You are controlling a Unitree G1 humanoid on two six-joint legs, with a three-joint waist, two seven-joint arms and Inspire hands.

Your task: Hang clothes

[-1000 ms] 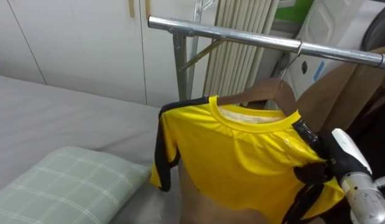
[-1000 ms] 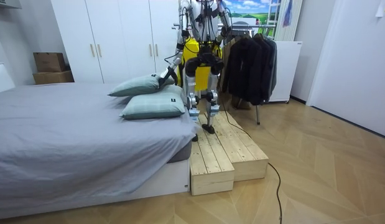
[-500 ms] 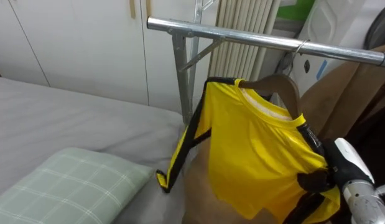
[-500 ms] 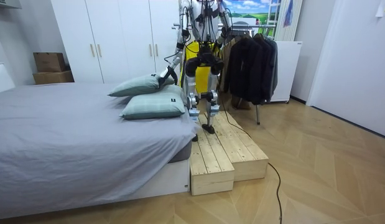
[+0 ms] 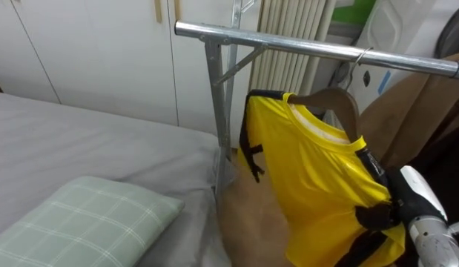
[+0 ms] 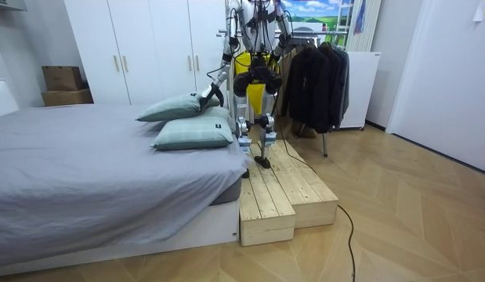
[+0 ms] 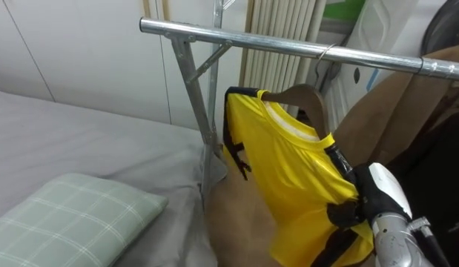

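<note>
One green-checked pillow (image 5: 88, 215) lies on the bed (image 5: 58, 141) at your left. Under the metal rail (image 5: 288, 46), the yellow shirt (image 5: 318, 178) hangs on its wooden hanger (image 5: 337, 100). Farther right, your right hand (image 5: 377, 215) is clenched on the shirt's lower edge.

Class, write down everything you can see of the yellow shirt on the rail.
The yellow shirt looks glossy and synthetic, with black trim at shoulder and sleeve and a white inner neckband. It hangs turned partly sideways on a wooden hanger hooked over the metal rail. The right hand grips its lower side.
</note>
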